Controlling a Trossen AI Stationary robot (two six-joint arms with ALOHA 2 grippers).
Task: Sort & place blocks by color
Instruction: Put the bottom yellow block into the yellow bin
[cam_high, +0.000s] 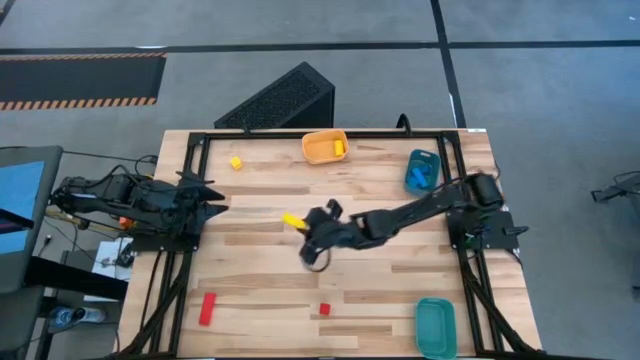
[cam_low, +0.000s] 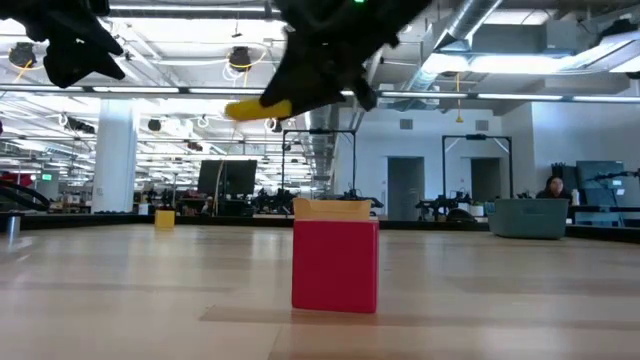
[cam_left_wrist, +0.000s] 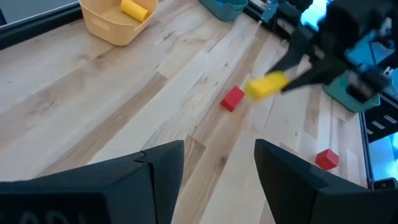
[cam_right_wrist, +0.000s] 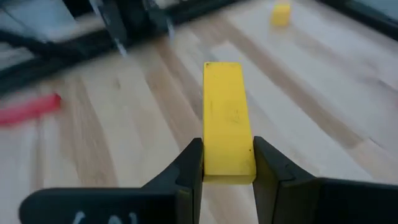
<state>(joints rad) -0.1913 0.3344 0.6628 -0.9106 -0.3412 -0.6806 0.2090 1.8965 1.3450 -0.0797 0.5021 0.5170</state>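
Right hand: the right hand (cam_high: 306, 229) was out over the middle of the wooden bench (cam_high: 400, 280), fingers (cam_right_wrist: 186, 165) clamped on a long yellow bar block (cam_right_wrist: 227, 121), carried clear of the surface.
Left hand: the left hand (cam_high: 215, 197) sat parked at the bench's left edge, fingers (cam_left_wrist: 158, 168) spread with nothing between them.
Yellow blocks: small yellow cube (cam_high: 236, 162) was near the far edge, left of the orange plastic tray (cam_high: 322, 150), which already had a yellow piece (cam_high: 340, 148) in it.
Red blocks: flat red bar (cam_high: 207, 308) was near the front left corner, and a small red cube (cam_high: 324, 309) was front centre, well apart from it.
Blue stuff: blue tray (cam_high: 420, 158) at the far right had blue blocks (cam_high: 417, 180) inside.
Teal tray: teal tray (cam_high: 435, 327) sat at the front right corner.
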